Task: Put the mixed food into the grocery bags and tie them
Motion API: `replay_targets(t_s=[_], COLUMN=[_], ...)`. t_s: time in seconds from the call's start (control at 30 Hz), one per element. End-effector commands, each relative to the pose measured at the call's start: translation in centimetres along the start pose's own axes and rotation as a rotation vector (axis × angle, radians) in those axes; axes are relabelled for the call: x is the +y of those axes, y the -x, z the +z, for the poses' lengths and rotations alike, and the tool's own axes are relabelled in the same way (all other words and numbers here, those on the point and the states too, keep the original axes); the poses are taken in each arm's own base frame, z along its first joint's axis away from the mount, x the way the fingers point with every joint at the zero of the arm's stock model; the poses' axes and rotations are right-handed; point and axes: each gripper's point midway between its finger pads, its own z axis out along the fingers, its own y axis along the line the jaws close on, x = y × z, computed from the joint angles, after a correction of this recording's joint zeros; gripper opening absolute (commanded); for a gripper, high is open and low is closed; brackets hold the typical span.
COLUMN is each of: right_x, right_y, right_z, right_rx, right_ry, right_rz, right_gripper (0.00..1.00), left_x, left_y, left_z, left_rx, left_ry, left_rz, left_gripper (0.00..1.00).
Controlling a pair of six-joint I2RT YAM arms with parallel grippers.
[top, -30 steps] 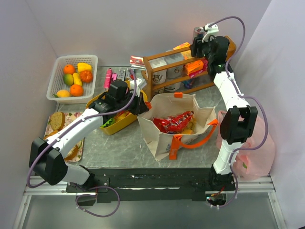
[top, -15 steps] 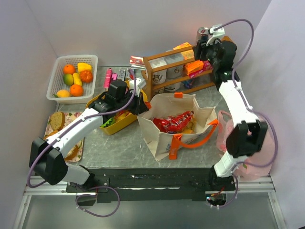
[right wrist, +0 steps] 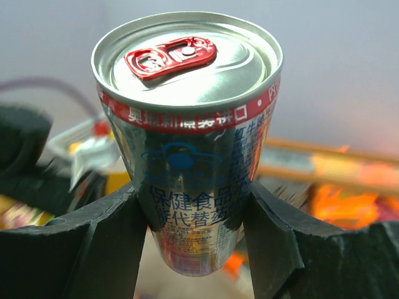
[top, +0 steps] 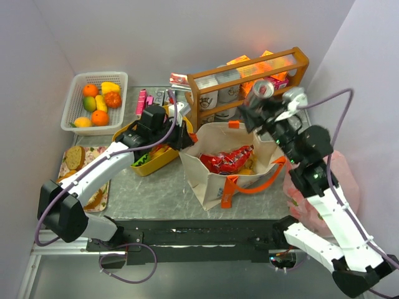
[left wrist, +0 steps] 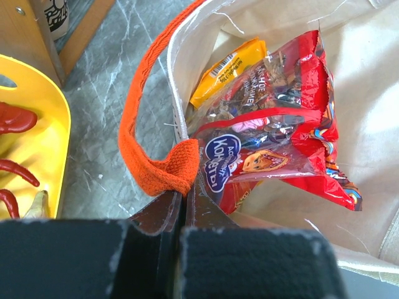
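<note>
My right gripper point(top: 257, 104) is shut on a slim silver-red can point(top: 262, 89), held in the air over the back right corner of the cream canvas tote point(top: 206, 180). In the right wrist view the can point(right wrist: 187, 124) stands upright in the right gripper point(right wrist: 194, 190). The left gripper point(left wrist: 182, 198) is shut on the tote's orange handle point(left wrist: 149, 168) at its left rim, and the same gripper point(top: 185, 138) shows from above. Red snack packets point(left wrist: 280, 143) and an orange packet point(left wrist: 227, 68) lie inside the tote. The pink plastic bag point(top: 349, 184) sits at the right, partly behind my right arm.
A white mesh basket point(top: 73, 112) with an orange point(top: 100, 117) and other fruit stands back left. A wooden rack point(top: 249, 73) with mugs and boxes is behind the tote. The yellow tub point(top: 153, 161) is left of the tote, and a bread tray point(top: 75, 159) lies to the left of it.
The right arm has carried the can from above the wooden rack toward the near side and up, to over the tote. The left arm has not moved.
</note>
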Motion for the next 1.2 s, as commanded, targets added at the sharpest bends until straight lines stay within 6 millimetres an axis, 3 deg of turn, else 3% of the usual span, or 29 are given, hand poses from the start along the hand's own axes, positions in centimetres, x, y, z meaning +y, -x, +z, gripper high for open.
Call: replay_targets(t_s=[0.0, 0.17, 0.47, 0.67, 0.87, 1.03, 1.1, 1.17], right_x=[1.1, 1.4, -2.6, -5.4, -5.3, -5.5, -5.4, -5.1], right_y=[-7.7, -14.0, -22.3, -25.1, -28.4, -30.3, -30.1, -29.8], right_z=[-0.3, -0.5, -1.7, -2.4, -2.5, -4.5, -4.7, -5.2], right_rx=[0.168, 0.329, 0.510, 0.549, 0.663, 0.780, 0.776, 0.779], right_ry=[-0.025, -0.037, -0.212, -0.367, -0.348, -0.388, -0.392, -0.378], right_rz=[0.062, 0.009, -0.157, -0.227, -0.253, -0.223, -0.205, -0.193], right_gripper=[0.00, 0.00, 0.00, 0.00, 0.00, 0.01, 0.04, 0.22], left_x=[-0.3, -0.4, 0.0, 0.2, 0.2, 0.3, 0.3, 0.4], left_y=[2.0, 1.9, 2.1, 2.0, 2.0, 1.9, 1.9, 1.8], left_z=[-1.4, -1.4, -1.7, -1.6, -1.6, -1.5, -1.5, -1.4], left_rx=[-0.080, -0.079, -0.094, -0.091, -0.089, -0.084, -0.085, -0.082], left_ry=[0.015, 0.013, 0.039, 0.045, 0.045, 0.050, 0.047, 0.046], left_rz=[0.033, 0.033, 0.042, 0.041, 0.042, 0.043, 0.044, 0.039], left_gripper=[0.01, 0.01, 0.01, 0.01, 0.01, 0.01, 0.01, 0.01])
